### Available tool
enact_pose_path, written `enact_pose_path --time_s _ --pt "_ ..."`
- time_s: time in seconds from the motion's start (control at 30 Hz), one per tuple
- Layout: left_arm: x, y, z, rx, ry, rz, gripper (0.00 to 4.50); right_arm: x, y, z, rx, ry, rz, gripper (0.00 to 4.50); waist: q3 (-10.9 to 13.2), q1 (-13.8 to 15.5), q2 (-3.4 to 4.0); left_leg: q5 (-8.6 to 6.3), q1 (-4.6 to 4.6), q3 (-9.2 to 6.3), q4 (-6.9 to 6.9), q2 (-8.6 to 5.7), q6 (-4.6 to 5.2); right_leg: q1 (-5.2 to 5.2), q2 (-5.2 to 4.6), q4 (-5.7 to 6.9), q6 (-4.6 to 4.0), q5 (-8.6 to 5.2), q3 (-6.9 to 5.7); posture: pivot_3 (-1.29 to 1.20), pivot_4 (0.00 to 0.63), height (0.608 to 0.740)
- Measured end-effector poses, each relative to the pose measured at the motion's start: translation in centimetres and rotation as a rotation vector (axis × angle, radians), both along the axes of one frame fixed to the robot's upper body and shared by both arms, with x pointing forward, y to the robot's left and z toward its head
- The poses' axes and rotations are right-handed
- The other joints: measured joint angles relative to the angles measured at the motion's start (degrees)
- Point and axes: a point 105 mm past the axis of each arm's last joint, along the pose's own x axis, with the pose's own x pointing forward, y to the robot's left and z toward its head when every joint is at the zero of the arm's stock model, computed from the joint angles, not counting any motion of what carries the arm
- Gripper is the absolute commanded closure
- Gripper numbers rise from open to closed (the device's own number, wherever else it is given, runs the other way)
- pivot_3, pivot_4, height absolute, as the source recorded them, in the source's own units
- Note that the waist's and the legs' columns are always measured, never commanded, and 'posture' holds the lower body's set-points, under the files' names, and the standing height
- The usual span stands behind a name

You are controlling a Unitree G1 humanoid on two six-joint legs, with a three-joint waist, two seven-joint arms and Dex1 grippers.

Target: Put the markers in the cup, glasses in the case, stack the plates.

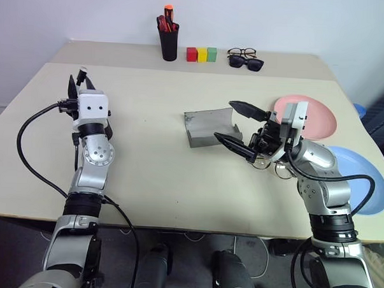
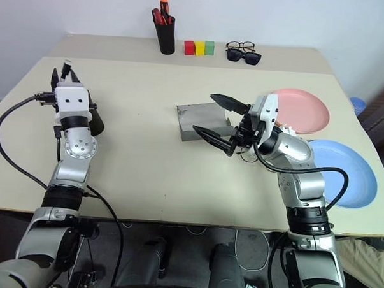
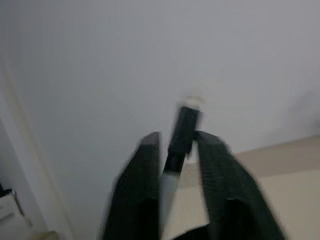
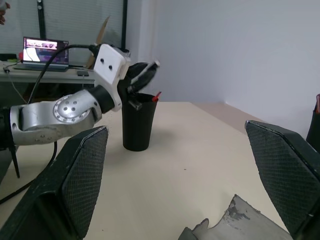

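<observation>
Marker step in hand: left gripper [image 4: 141,75] over black cup [image 4: 136,122], fingers loosening around white black-capped marker [image 3: 181,135]; red marker [image 4: 157,95] already inside. Next: release fully, lift away. Right gripper [image 1: 238,128] spread wide above grey case [image 1: 210,127].

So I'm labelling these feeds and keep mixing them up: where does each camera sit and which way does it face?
Head stereo pair: on the head, looking forward and down over both arms, grey case, pink plate.
Left wrist: along the left gripper, a black-capped marker between its fingers, wall beyond.
Right wrist: between the open right gripper fingers toward the cup, where the left gripper shows too.
</observation>
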Motion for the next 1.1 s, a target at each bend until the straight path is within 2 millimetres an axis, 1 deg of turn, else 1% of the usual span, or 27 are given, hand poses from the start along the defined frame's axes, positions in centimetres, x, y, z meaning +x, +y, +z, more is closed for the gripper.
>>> enact_pose_path --time_s 0.1,0.2,0.3,0.33,0.4,0.43,0.47,0.5,0.53,0.6,0.63,0.7,0.8,0.83,0.93,0.97,1.03,1.07,1.1 --pt "0.1 -1.1 0.0 0.005 -0.007 -0.06 1.78 0.1 -0.3 0.1 0.0 -0.001 -0.013 0.0 0.0 0.05 0.0 0.0 0.0 0.0 0.0 0.0 0.0 0.0 0.0 0.0 0.0 0.0 0.0 0.0 0.15 0.739" --pt "0.8 -3.7 0.2 0.017 0.077 -0.21 1.78 0.1 -0.8 -0.3 -0.009 0.01 -0.041 0.0 0.0 0.19 0.0 0.0 -0.04 0.01 0.01 0.0 0.0 0.02 0.0 -0.02 -0.01 0.0 0.0 0.0 0.15 0.739" --pt "2.0 -7.4 0.5 0.043 0.225 -0.422 1.78 -0.1 -2.1 -0.7 -0.016 0.019 -0.096 0.0 0.0 0.15 -0.01 0.0 -0.05 0.01 0.01 0.0 0.0 0.02 0.0 -0.04 -0.02 -0.01 0.0 0.0 0.15 0.739" --pt "2.2 -8.3 0.9 0.046 0.258 -0.476 1.78 -0.1 -2.3 -0.7 -0.015 0.019 -0.109 0.0 0.0 0.06 -0.01 0.0 -0.04 0.01 0.01 0.0 0.0 0.02 0.0 -0.04 -0.02 -0.01 0.0 0.0 0.15 0.739" --pt "2.8 -11.3 1.6 0.061 0.385 -0.67 1.78 -0.5 -3.2 -0.7 -0.022 0.014 -0.152 0.0 0.0 -0.04 0.0 0.0 -0.04 0.01 0.0 0.02 0.0 0.0 0.01 -0.01 -0.02 -0.02 -0.01 0.0 0.15 0.739" --pt "3.1 -13.0 1.8 0.069 0.473 -0.786 1.78 -0.8 -3.8 -0.9 -0.031 0.014 -0.178 0.0 0.0 0.08 -0.01 0.0 -0.06 0.01 0.01 0.01 0.0 0.0 0.02 -0.01 -0.02 -0.03 -0.03 0.0 0.15 0.739" --pt "3.2 -14.4 2.1 0.075 0.538 -0.87 1.78 -1.0 -4.2 -0.9 -0.03 0.013 -0.199 0.0 0.01 0.05 -0.02 0.0 -0.06 0.01 0.02 0.02 0.0 0.02 0.02 -0.03 -0.02 -0.04 -0.04 0.0 0.15 0.739" --pt "3.6 -16.2 2.2 0.089 0.665 -0.97 1.78 -1.4 -4.8 -1.1 -0.031 0.015 -0.228 0.0 0.01 0.17 -0.02 0.0 -0.09 -0.01 0.04 0.01 0.01 0.06 0.02 -0.04 0.02 -0.07 -0.06 0.0 0.15 0.739" --pt "3.7 -17.3 2.4 0.103 0.736 -1.027 1.78 -1.6 -4.9 -1.2 -0.033 0.017 -0.239 0.0 0.01 -0.01 -0.02 -0.01 -0.08 0.03 0.04 0.01 0.02 0.08 0.0 -0.13 0.1 -0.15 -0.05 0.0 0.15 0.739" --pt "3.6 -19.6 2.0 0.142 0.865 -1.131 1.78 -2.1 -5.6 -1.4 -0.042 0.022 -0.274 0.0 0.02 -0.29 -0.01 -0.03 -0.07 0.06 0.03 0.01 0.06 0.12 -0.02 -0.21 0.13 -0.15 -0.05 0.0 0.15 0.739" --pt "3.4 -20.7 1.3 0.159 0.94 -1.184 1.78 -2.3 -6.1 -1.6 -0.047 0.025 -0.299 0.0 0.01 -0.42 -0.01 -0.04 -0.06 0.06 0.02 0.01 0.08 0.12 -0.03 -0.2 0.12 -0.14 -0.05 0.0 0.15 0.739" --pt "3.2 -21.8 -0.9 0.18 1.082 -1.24 1.78 -2.6 -6.6 -1.5 -0.045 0.021 -0.333 0.0 0.02 -0.9 0.0 -0.04 -0.04 0.05 -0.05 0.02 0.08 0.08 -0.02 -0.16 0.12 -0.13 -0.05 0.0 0.15 0.739" --pt "2.7 -22.0 -4.4 0.22 1.259 -1.265 1.78 -3.1 -7.0 -1.3 -0.042 0.011 -0.37 0.0 0.06 -1.62 0.0 -0.04 -0.07 0.04 -0.1 0.06 0.09 -0.04 -0.01 -0.09 0.1 -0.13 -0.05 0.0 0.15 0.739" --pt "2.4 -22.0 -5.2 0.231 1.308 -1.273 1.78 -3.3 -7.1 -1.3 -0.041 0.011 -0.381 0.0 0.07 -1.59 0.01 -0.04 -0.08 0.04 -0.1 0.06 0.09 -0.05 -0.01 -0.08 0.1 -0.13 -0.05 0.0 0.15 0.739" --pt "2.2 -22.2 -6.8 0.291 1.404 -1.261 1.78 -3.9 -7.1 -1.2 -0.04 0.003 -0.408 0.0 0.08 -1.18 0.0 -0.05 -0.14 0.04 -0.03 0.04 0.09 -0.03 -0.03 -0.13 0.05 -0.17 -0.05 0.0 0.15 0.739" --pt "2.1 -22.3 -7.2 0.316 1.42 -1.255 2.02 -4.1 -7.1 -1.2 -0.041 0.003 -0.414 0.0 0.08 -1.1 -0.01 -0.05 -0.17 0.04 -0.01 0.04 0.09 -0.02 -0.03 -0.14 0.03 -0.18 -0.05 0.0 0.15 0.739" --pt "2.1 -22.6 -7.9 0.341 1.445 -1.252 2.63 -4.4 -7.1 -1.2 -0.038 0.004 -0.426 0.0 0.09 -0.96 -0.02 -0.05 -0.2 0.03 0.03 0.02 0.09 -0.01 -0.06 -0.18 -0.06 -0.23 -0.05 0.0 0.15 0.739" --pt "2.0 -22.8 -8.2 0.346 1.456 -1.257 3.16 -4.5 -7.1 -1.2 -0.037 0.002 -0.434 0.0 0.09 -0.93 -0.02 -0.05 -0.22 0.02 0.04 0.02 0.09 -0.01 -0.06 -0.19 -0.07 -0.24 -0.05 0.0 0.15 0.739" --pt "1.9 -23.0 -8.3 0.355 1.459 -1.264 3.59 -4.6 -7.2 -1.2 -0.036 0.002 -0.442 0.0 0.1 -0.91 -0.03 -0.05 -0.22 0.02 0.04 0.02 0.09 -0.01 -0.06 -0.19 -0.07 -0.24 -0.05 0.0 0.15 0.739"
